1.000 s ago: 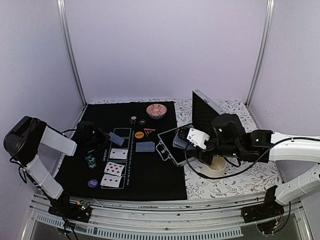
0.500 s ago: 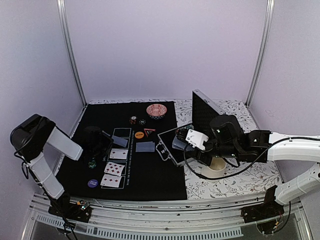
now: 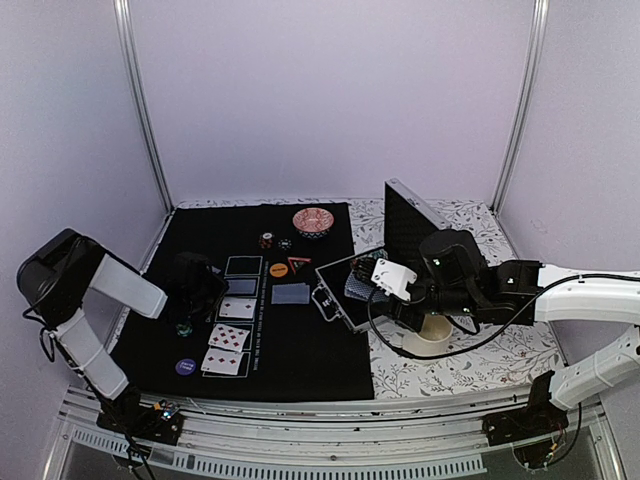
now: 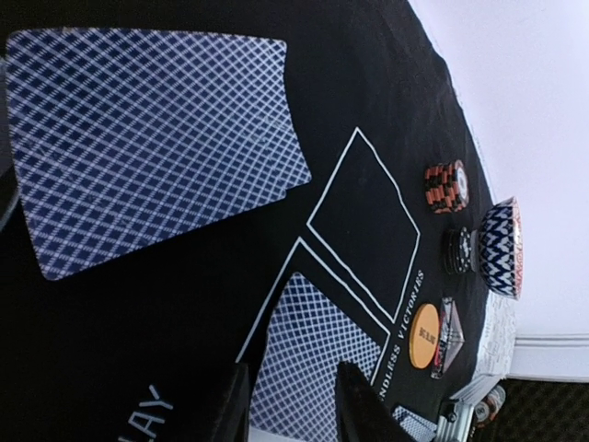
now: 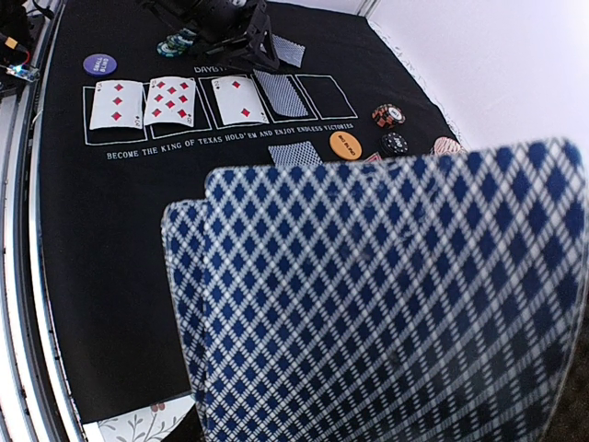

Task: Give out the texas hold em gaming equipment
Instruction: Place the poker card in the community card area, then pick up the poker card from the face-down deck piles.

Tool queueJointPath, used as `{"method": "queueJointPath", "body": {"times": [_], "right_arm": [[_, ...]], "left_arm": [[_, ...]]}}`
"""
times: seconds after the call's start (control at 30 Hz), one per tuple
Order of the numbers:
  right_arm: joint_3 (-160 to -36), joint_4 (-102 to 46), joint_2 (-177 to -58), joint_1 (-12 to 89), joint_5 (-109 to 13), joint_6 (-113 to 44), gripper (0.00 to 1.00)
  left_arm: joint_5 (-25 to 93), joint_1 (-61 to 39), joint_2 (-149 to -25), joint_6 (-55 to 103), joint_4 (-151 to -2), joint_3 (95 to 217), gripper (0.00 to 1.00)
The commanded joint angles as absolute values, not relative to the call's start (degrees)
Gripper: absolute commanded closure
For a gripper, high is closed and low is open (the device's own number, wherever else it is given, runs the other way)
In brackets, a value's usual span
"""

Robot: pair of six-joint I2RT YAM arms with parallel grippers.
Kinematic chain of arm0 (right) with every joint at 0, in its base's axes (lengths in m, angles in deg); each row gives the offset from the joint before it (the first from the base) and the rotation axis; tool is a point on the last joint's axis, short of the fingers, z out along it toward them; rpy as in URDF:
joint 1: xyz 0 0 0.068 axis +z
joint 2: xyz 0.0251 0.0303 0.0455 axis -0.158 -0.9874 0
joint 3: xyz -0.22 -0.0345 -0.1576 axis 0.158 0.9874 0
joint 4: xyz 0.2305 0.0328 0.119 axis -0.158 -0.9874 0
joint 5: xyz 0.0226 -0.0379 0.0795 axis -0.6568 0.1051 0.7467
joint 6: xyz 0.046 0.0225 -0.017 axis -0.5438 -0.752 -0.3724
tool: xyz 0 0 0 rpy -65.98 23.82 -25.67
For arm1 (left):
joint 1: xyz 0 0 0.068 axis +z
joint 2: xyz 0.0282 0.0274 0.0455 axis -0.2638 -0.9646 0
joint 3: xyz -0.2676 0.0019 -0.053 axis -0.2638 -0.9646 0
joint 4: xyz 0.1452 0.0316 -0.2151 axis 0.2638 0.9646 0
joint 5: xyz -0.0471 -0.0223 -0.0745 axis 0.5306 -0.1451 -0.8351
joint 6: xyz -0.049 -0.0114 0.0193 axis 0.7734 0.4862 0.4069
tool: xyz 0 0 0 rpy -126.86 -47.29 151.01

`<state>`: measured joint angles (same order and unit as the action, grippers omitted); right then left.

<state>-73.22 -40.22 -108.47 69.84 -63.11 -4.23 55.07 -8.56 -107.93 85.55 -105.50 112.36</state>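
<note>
- Inspecting the left pincer (image 4: pixel 296 378), we find its fingers apart with nothing between them, low over the black mat (image 4: pixel 138 350).
- A face-down card (image 4: pixel 156 138) lies flat on the mat close beside those fingers. It is clear of them and outside the printed boxes.
- A second face-down card (image 4: pixel 313 354) fills the box just beyond the fingertips.
- The right pincer (image 3: pixel 370 285) hangs over the open case (image 3: pixel 335 300), well apart from the boxes. Its fingers are hidden, but a fan of cards (image 5: pixel 386 295) fills its wrist view, so we judge it clamped on that fan.
- We judge the cards light, thin, bendy and slick. A flat one offers no edge until it is slid or tipped, and is best taken by a short edge. The fan needs a firm, centred pinch, or single cards may slip out.
</note>
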Motion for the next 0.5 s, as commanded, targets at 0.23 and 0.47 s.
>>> {"method": "queueJointPath", "body": {"times": [0.23, 0.47], "right_arm": [[-73.88, -40.06, -107.42, 70.17, -63.24, -4.82, 0.59], [-74.45, -40.63, -108.16, 70.28, -63.95, -4.19, 0.59]], "left_arm": [[59.93, -9.36, -100.36, 77.47, -89.96, 117.24, 0.33], [62.49, -16.02, -88.42, 56.88, -87.64, 123.67, 0.29]]}}
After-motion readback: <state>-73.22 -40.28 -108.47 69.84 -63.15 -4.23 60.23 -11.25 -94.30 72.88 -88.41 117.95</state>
